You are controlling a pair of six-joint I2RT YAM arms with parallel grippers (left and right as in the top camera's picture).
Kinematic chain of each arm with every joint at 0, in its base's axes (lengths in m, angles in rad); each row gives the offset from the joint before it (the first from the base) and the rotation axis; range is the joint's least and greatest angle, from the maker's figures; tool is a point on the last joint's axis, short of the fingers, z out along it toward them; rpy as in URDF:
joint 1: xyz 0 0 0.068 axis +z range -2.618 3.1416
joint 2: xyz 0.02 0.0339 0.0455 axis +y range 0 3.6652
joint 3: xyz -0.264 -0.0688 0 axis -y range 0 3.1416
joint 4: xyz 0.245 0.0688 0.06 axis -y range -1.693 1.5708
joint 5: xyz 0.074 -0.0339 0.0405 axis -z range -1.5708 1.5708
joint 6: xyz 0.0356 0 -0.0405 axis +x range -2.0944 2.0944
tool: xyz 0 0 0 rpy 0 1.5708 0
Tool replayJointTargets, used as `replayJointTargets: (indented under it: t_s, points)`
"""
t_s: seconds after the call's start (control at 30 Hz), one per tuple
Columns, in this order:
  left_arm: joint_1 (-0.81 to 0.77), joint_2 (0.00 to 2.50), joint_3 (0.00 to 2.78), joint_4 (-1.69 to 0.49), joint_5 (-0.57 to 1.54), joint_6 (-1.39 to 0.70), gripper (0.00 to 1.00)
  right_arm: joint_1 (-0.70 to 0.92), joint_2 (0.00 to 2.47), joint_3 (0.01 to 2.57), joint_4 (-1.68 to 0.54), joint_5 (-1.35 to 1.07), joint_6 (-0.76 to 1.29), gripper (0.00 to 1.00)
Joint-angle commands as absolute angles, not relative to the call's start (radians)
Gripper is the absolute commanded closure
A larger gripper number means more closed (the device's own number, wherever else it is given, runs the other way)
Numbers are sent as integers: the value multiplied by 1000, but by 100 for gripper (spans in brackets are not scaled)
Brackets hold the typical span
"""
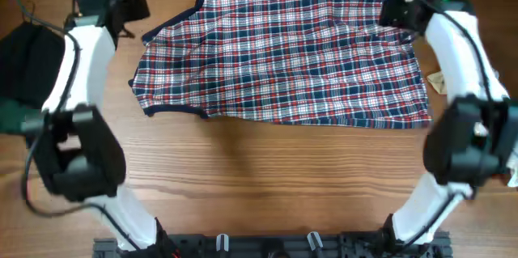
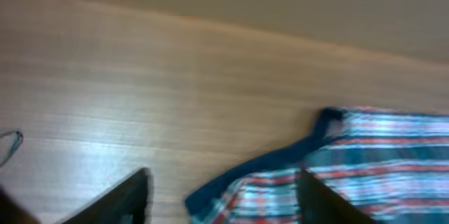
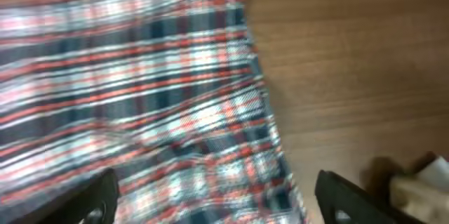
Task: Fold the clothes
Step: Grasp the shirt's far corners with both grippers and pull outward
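The red, navy and white plaid garment (image 1: pixel 283 56) lies spread flat across the far middle of the wooden table, its navy trim along the left edge. My left gripper (image 1: pixel 131 7) hovers open and empty at the garment's far left corner. In the left wrist view its fingers (image 2: pixel 221 203) straddle the navy-trimmed edge (image 2: pixel 280 161) from above. My right gripper (image 1: pixel 401 11) hovers open and empty over the far right corner. In the right wrist view its fingers (image 3: pixel 224 203) span the garment's right edge (image 3: pixel 154 97). Both wrist views are blurred.
A dark bundle (image 1: pixel 24 56) lies at the left edge of the table. A small beige tag-like thing (image 1: pixel 437 82) sits just right of the garment and also shows in the right wrist view (image 3: pixel 421 182). Bare wood (image 1: pixel 267 177) lies in front of the garment.
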State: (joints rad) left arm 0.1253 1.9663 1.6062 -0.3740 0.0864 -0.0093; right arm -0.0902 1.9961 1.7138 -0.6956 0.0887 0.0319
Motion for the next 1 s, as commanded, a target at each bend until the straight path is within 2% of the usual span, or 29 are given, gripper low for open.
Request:
replayJointTargets:
  t_s: [0.0,0.03,0.13,0.47,0.63,0.77,0.87,0.97]
  points:
    - [68,1917,1617,-502,153,-16,11,-93,1904,1731,-827,-59,46,1]
    - [60,1917,1617,-570,152,-31,1,-95,1892,1731,-883,-40,78,0]
    - [63,1917,1616,-756,131,-231,0,-132,1874,1729,-1058,37,178,0]
    - [63,1914,1616,-1002,130,-372,0,-250,1857,1722,-1302,38,274,0]
    - [63,1829,1612,-1079,130,-372,0,-284,1689,1552,-1241,86,323,0]
    - [39,1625,1475,-1076,69,-386,0,-326,1499,1248,-1073,44,352,0]
    - [18,1477,1292,-979,-64,-444,0,-335,1449,1143,-994,43,373,0]
    - [35,1454,1059,-783,-69,-449,0,-335,1454,1072,-881,9,381,0]
